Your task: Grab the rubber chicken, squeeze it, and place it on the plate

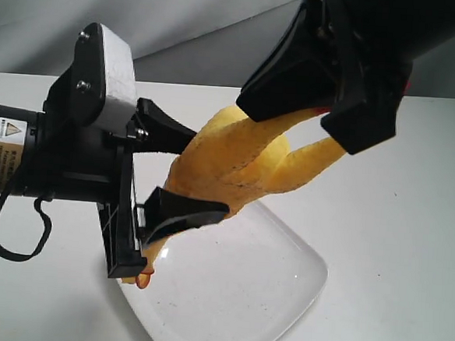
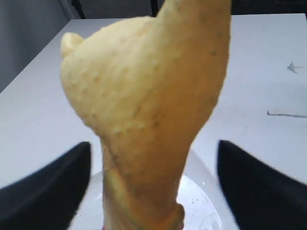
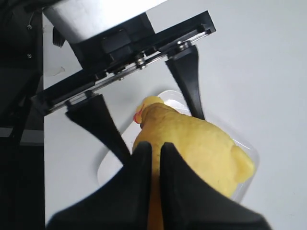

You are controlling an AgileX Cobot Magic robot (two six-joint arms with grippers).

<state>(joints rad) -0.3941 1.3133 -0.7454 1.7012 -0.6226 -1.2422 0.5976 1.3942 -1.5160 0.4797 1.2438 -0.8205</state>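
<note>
The yellow rubber chicken (image 1: 228,155) hangs in the air above the white square plate (image 1: 281,299), its red-beaked head (image 1: 146,276) lowest, near the plate's left rim. My right gripper (image 1: 301,121) comes down from the upper right and is shut on the chicken's thin leg end. In the right wrist view its fingertips (image 3: 156,148) pinch the yellow rubber (image 3: 201,148). My left gripper (image 1: 210,175) reaches in from the left, open, with one finger on each side of the body. In the left wrist view the body (image 2: 144,86) stands between those fingers (image 2: 48,191) with gaps on both sides.
A white tabletop (image 1: 411,230) lies all around the plate, with a grey backdrop (image 1: 144,16) behind it. The plate (image 2: 206,206) shows dark specks under the chicken. The left arm's black body and cable (image 1: 5,225) lie along the left edge.
</note>
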